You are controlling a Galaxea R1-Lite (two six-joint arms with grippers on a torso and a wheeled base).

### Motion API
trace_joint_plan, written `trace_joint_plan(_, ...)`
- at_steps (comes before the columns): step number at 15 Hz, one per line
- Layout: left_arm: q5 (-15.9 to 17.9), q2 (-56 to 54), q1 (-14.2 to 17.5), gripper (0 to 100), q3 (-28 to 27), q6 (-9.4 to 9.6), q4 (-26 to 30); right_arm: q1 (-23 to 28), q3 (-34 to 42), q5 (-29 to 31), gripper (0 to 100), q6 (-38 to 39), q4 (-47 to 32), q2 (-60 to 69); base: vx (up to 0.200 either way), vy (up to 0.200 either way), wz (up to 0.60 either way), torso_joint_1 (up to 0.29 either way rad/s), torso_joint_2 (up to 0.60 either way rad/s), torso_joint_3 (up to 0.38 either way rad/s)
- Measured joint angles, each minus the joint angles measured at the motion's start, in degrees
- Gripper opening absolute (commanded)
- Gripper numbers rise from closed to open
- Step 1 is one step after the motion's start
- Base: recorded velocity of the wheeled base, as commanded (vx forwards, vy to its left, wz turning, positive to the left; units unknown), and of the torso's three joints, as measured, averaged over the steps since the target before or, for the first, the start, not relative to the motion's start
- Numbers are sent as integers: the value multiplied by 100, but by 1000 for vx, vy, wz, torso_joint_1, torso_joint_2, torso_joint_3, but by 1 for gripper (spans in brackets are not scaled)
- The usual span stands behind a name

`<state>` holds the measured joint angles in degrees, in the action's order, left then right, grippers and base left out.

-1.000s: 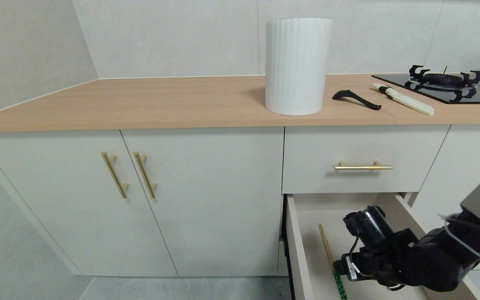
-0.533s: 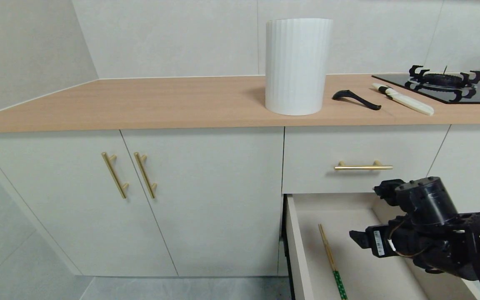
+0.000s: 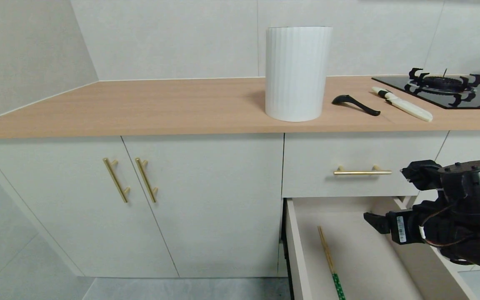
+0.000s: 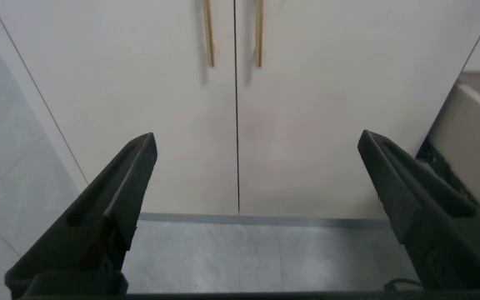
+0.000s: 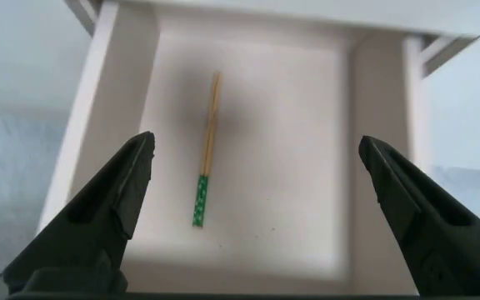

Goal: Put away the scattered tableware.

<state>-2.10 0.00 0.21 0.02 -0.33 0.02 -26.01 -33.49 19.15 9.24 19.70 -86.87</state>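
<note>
Wooden chopsticks [image 5: 208,142], green-patterned at one end, lie together in the open drawer [image 5: 298,175]; right pincer [image 5: 257,150] gapes empty above them, left pincer [image 4: 257,150] likewise spread wide.

You face a matt wood-grain countertop [image 3: 161,104], a ribbed matt white cylindrical canister [image 3: 297,75], a glossy black glass hob [image 3: 427,92], a satin gold metal drawer handle [image 3: 362,172] and pale wooden chopsticks with green ends [image 3: 326,250].

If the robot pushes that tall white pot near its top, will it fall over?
Probably it could tip: the white pot stands upright and is taller than it is wide. Its flat base on the counter likely lets it slide if pushed low. Its ribbed sides may give some grip.
</note>
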Motion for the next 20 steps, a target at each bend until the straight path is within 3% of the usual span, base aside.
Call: trace_joint_plan(20, 0, 0, 4, 100, -2, 1, -7, 96, 26, 0, 100, -35, 24, 22, 0, 0, 0, 204, -500, -283)
